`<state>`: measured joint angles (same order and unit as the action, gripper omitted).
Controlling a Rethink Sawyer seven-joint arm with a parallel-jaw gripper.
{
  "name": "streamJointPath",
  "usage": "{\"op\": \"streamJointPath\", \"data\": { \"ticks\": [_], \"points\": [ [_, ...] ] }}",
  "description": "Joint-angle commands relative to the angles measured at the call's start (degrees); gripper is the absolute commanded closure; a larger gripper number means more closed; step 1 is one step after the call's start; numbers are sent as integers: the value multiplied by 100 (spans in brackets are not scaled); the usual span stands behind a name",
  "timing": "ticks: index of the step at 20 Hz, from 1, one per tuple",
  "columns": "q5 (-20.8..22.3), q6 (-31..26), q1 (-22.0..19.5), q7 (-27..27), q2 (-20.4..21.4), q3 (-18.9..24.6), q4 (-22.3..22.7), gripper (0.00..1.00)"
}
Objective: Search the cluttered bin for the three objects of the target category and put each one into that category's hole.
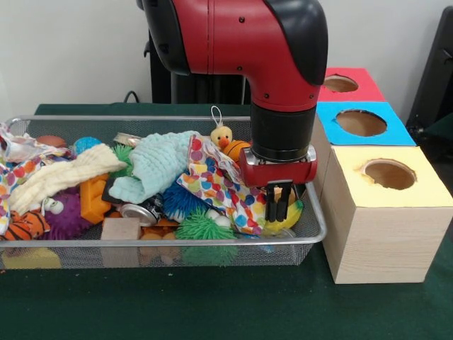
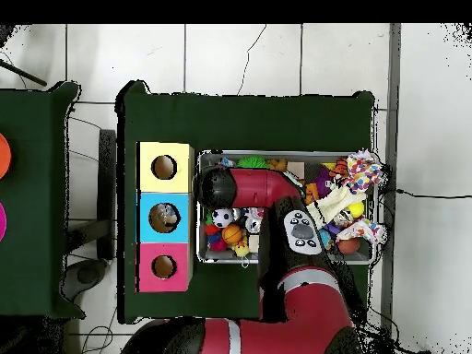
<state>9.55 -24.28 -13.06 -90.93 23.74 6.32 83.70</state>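
gripper (image 1: 282,205) lower right of bin (image 1: 315,212), jaws pressed nearly together, empty | bags (image 1: 18,152) upper left; spread first, pinch film alone

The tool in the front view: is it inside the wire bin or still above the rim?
Inside. The tool hangs below the bin's far rim, its dark fingers reaching a yellow ball.

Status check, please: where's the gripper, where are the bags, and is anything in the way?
Gripper low in bin, box end, fingers close together over yellow ball. Printed bags heaped at far end. Polka-dot cloth and mint cloth piled between.
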Motion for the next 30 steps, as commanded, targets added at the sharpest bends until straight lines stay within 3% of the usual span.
{"op": "streamJointPath", "data": {
  "ticks": [1, 7, 10, 18, 30],
  "points": [
    [197, 110, -90, -392, -158, 262, 230, 0],
    [224, 268, -156, -381, -176, 316, 282, 0],
    [168, 63, -139, -357, -186, 311, 216, 0],
    [251, 252, -123, -318, -534, 277, -95, 0],
    [181, 49, -69, -255, -789, 288, -549, 0]
  ]
}}
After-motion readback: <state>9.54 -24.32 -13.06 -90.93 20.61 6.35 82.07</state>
